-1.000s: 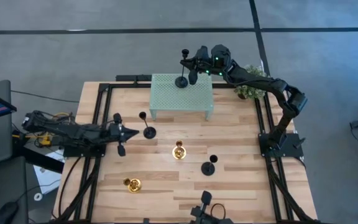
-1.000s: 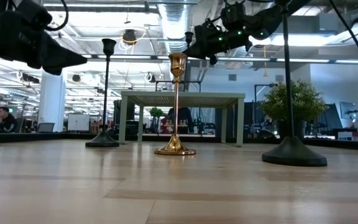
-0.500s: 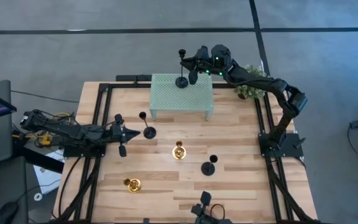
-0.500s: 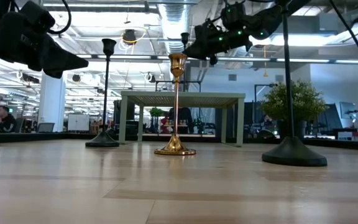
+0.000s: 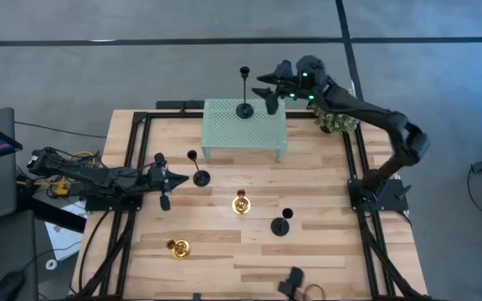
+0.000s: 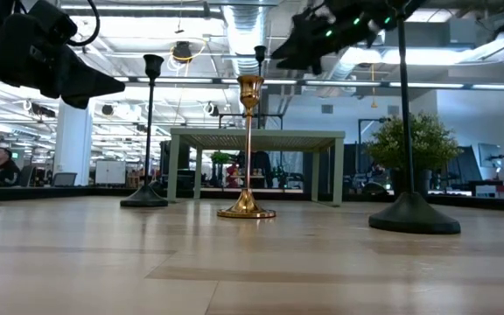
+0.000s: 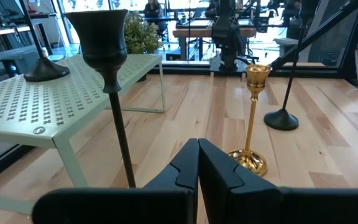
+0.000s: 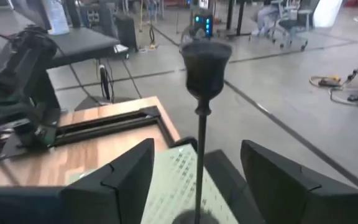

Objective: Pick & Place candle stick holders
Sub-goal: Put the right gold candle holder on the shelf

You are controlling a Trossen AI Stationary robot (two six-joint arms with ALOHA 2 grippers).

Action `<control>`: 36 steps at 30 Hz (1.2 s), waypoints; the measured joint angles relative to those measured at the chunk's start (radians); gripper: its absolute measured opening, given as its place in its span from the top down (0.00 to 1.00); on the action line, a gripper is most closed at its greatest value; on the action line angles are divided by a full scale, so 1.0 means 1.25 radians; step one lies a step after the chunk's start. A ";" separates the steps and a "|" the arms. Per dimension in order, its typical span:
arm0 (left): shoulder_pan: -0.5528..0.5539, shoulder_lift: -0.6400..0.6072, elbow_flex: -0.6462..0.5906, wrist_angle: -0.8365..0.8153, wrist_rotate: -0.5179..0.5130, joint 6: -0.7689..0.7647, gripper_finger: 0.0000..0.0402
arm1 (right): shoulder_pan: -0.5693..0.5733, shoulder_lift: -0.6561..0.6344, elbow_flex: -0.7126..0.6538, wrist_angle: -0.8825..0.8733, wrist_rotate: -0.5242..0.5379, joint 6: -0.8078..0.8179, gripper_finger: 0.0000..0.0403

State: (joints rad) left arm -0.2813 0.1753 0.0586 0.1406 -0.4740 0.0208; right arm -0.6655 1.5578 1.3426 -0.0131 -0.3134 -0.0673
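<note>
A tall black candle stick holder stands upright by its round base on the pale green perforated stand at the table's far side. My right gripper hovers just right of its stem, open, touching nothing; in the right wrist view the cup rises ahead of its spread fingers. My left gripper is shut, level, just left of a second black holder that stands on the table. A gold holder, a third black one and another gold one stand nearer.
A small green plant sits at the far right behind my right arm. Black frame rails run along the table's left and right sides. Bare wood lies between the stand and the gold holder.
My right gripper has opened and let go of the black holder on the green stand. It has then drawn back toward the table's right edge and a little upward. The holder stays upright where it was set.
</note>
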 joint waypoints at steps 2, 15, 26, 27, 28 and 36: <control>0.000 0.000 0.000 0.000 0.000 0.000 0.98 | 0.000 -0.048 0.000 -0.073 0.000 -0.009 0.42; 0.000 0.000 0.000 0.002 0.000 0.000 0.98 | 0.062 -0.339 -0.052 -0.437 -0.001 -0.066 0.56; 0.000 0.000 0.000 0.007 0.000 0.000 0.98 | 0.140 -0.589 -0.368 -0.324 0.000 0.009 0.74; 0.000 0.000 0.000 0.008 0.000 0.000 0.98 | 0.144 -0.610 -0.400 -0.308 0.000 0.017 0.75; 0.000 0.000 0.000 0.008 0.000 0.000 0.98 | 0.148 -0.632 -0.431 -0.295 0.000 0.026 0.76; 0.000 0.000 0.000 0.015 0.000 0.000 0.98 | 0.180 -0.763 -0.603 -0.222 0.029 0.099 0.82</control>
State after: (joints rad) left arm -0.2813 0.1753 0.0586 0.1591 -0.4736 0.0208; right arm -0.4406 0.6042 0.5883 -0.2904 -0.2766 0.0558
